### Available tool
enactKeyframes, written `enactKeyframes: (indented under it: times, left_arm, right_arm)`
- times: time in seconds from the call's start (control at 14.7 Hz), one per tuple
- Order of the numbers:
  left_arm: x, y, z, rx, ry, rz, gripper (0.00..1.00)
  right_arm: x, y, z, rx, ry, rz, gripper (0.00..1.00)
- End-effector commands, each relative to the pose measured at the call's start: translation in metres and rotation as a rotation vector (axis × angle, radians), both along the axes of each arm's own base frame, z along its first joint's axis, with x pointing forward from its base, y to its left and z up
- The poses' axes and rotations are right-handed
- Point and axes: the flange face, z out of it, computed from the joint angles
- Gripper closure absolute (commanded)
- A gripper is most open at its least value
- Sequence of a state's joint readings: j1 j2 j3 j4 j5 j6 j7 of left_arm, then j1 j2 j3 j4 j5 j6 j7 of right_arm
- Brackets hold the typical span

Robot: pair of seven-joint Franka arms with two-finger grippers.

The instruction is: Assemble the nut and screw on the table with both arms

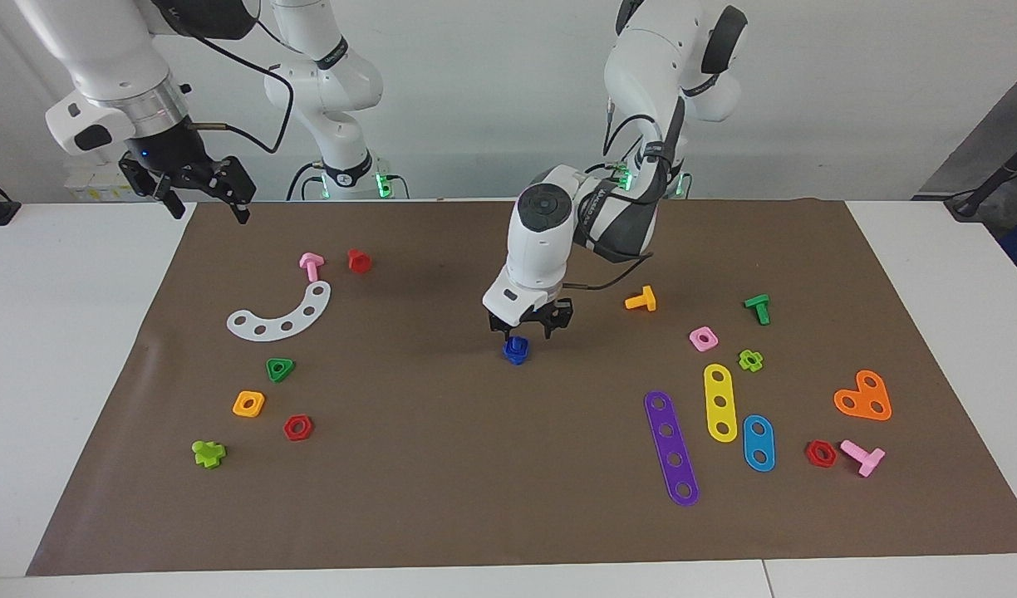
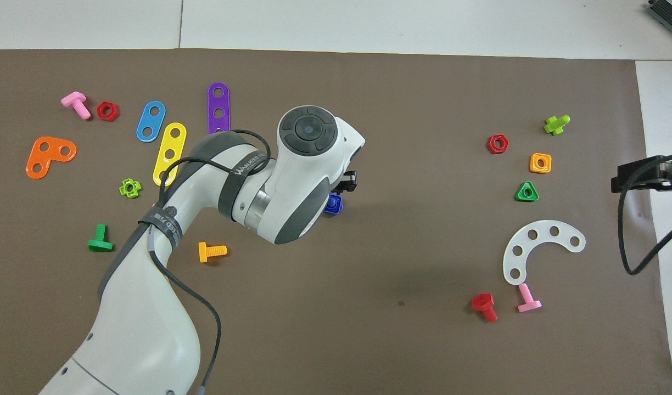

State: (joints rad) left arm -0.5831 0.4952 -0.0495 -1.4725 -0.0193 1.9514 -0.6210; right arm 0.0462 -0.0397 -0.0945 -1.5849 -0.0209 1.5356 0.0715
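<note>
The blue nut (image 1: 517, 356) lies in the middle of the mat on the table (image 1: 68, 349), with the blue screw (image 1: 518, 343) standing on it; the two read as one small blue stack. Just above this stack hangs my left gripper (image 1: 528, 329), open, its fingertips clear of the stack. In the overhead view the left arm hides only a small part of the blue stack (image 2: 334, 206), and one black finger (image 2: 348, 181) sticks out past the wrist. My right gripper (image 1: 208, 211) waits open over the mat's edge at the right arm's end, holding nothing.
Toward the right arm's end lie a white curved strip (image 1: 282, 314), a pink screw (image 1: 311, 266), a red screw (image 1: 359, 261), a green triangular nut (image 1: 280, 369) and an orange square nut (image 1: 248, 404). An orange screw (image 1: 641, 299), a pink nut (image 1: 703, 338) and coloured strips (image 1: 671, 447) lie toward the left arm's end.
</note>
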Motion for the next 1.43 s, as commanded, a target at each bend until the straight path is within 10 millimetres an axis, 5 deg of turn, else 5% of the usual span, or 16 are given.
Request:
enactKeyframes:
  times: [0.0,0.41,0.61,0.82,0.95,1.36]
  left_arm:
    - [0.027,0.059,0.050,-0.016,-0.019,0.061,0.23]
    - [0.055,0.222,0.117,-0.009,0.017,-0.096,0.23]
    - [0.046,0.276,0.134,-0.005,0.047,-0.103,0.19]
    - [0.035,0.314,0.166,-0.009,0.028,-0.100,0.02]
    - [0.025,0.340,0.183,-0.010,0.033,-0.083,0.00]
    - [0.004,0.362,0.217,-0.007,-0.011,-0.039,0.00]
  right_arm:
    - [-0.006,0.000,0.001,0.006,0.000,0.016,0.00]
    - [-0.006,0.000,0.001,0.006,0.000,0.016,0.00]
    - [-0.006,0.000,0.001,0.006,0.000,0.016,0.00]
    - [-0.006,0.000,0.001,0.006,0.000,0.016,0.00]
    - [-0.006,0.000,0.001,0.006,0.000,0.016,0.00]
    - [-0.006,0.000,0.001,0.006,0.000,0.016,0.00]
